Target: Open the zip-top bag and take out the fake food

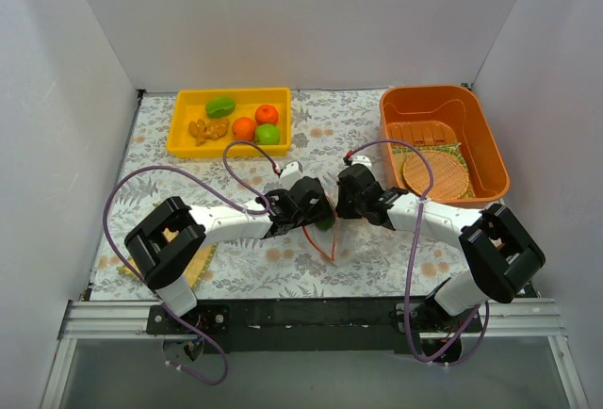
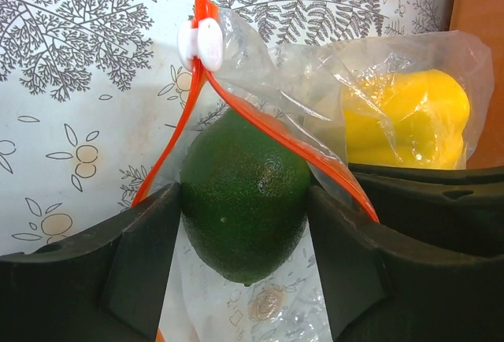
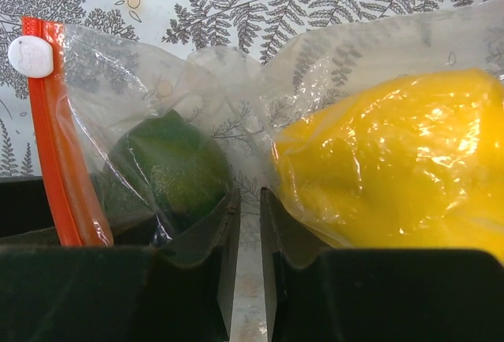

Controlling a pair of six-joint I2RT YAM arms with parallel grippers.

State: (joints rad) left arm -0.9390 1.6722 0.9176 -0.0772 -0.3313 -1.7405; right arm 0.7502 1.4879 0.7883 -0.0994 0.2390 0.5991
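The zip-top bag (image 2: 315,82) lies on the cloth between both grippers, its orange-red strip (image 2: 169,153) spread open, with a white slider at one end. My left gripper (image 2: 244,200) is part open around the dark green piece (image 2: 244,192) at the bag's mouth. The yellow piece (image 2: 405,117) sits inside the bag. My right gripper (image 3: 250,200) is closed to a narrow gap on the bag film (image 3: 236,121) between the green piece (image 3: 169,172) and the yellow piece (image 3: 394,169). In the top view the left gripper (image 1: 316,209) and right gripper (image 1: 341,204) meet over the bag (image 1: 326,245).
A yellow tray (image 1: 229,95) at the back left holds two orange balls (image 1: 267,114), a bright green ball (image 1: 268,134), a green piece (image 1: 220,106) and a tan lumpy piece (image 1: 208,129). An orange basket (image 1: 490,145) at the right holds wooden slats and a woven disc. A straw mat (image 1: 200,263) lies near left.
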